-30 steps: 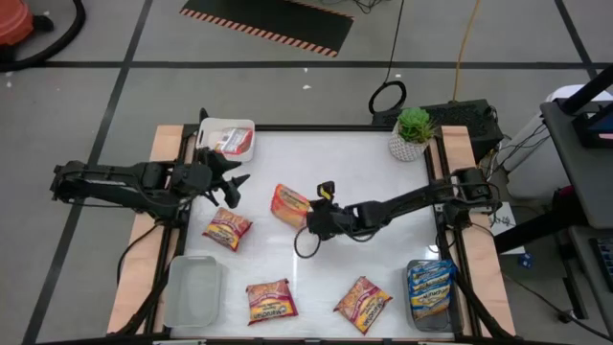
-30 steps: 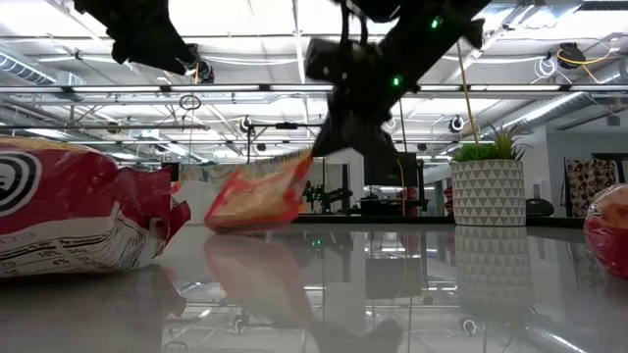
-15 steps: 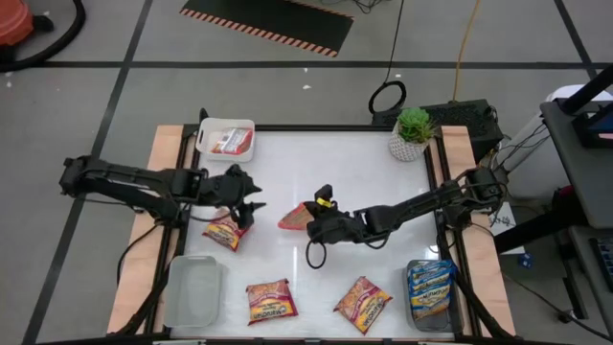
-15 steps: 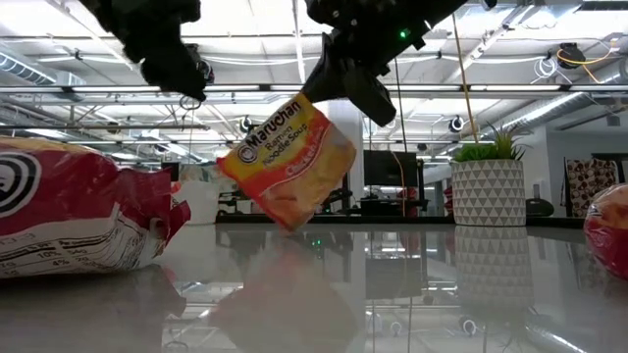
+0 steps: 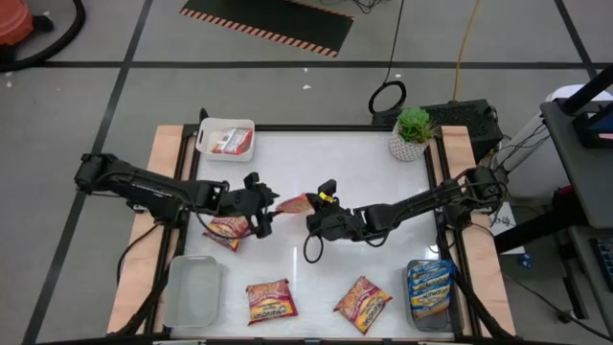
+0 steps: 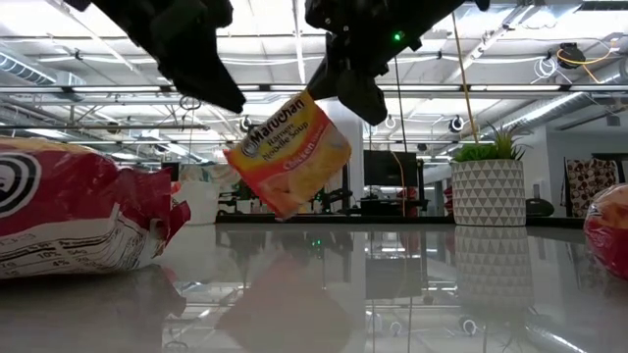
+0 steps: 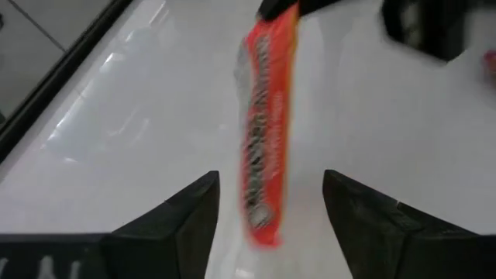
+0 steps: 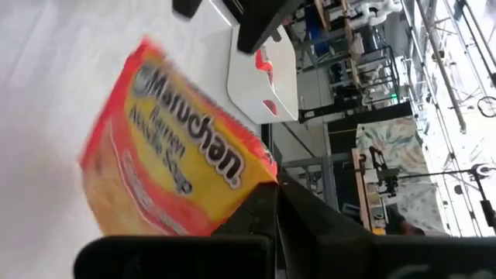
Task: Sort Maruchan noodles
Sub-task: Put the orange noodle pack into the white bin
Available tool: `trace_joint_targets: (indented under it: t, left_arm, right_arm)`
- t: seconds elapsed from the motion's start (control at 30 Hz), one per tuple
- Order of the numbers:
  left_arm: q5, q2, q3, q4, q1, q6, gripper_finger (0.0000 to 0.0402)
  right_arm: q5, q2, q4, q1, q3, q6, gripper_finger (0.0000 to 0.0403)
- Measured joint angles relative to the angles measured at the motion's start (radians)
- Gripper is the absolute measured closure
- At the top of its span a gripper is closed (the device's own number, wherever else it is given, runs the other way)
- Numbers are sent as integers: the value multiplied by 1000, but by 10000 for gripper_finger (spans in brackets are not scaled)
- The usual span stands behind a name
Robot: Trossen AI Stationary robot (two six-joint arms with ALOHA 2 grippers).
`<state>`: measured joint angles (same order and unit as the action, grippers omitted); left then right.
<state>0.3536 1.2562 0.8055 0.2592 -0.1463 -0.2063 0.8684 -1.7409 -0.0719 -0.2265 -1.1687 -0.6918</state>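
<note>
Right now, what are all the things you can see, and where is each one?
Orange-red plastic noodle packets: four; one held above table centre, one left, two near front edge.
White bin: one, back-left corner, red packet inside.
Clear plastic bin: one, front-left.
Blue noodle packets: stacked in a front-right bin.
Green potted plant: one, back-right.
Left gripper: open, around the held packet's free end.
Right gripper: shut on the held packet.

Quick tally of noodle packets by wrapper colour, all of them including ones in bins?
Orange-red packets: 4, three on the table and one held in the right gripper
Dark red packets: 1, in the white bin
Blue packets: several, in the clear bin
Total: more than 6
</note>
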Motion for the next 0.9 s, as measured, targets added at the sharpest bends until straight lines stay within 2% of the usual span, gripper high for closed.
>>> trace_joint_targets:
  t: [0.27,0.37,0.8,0.9]
  left_arm:
    - [5,42,0,-25,19,-8,77]
    - [-2,42,0,-43,19,-5,55]
    - [-25,106,-3,-66,52,45,48]
    - [-114,127,0,-82,79,40,48]
  right_arm:
    - [-1,0,-3,4,0,4,403]
    - [-1,0,-4,5,0,5,403]
    - [-5,0,-15,18,0,33,403]
    - [-5,0,-20,18,0,31,403]
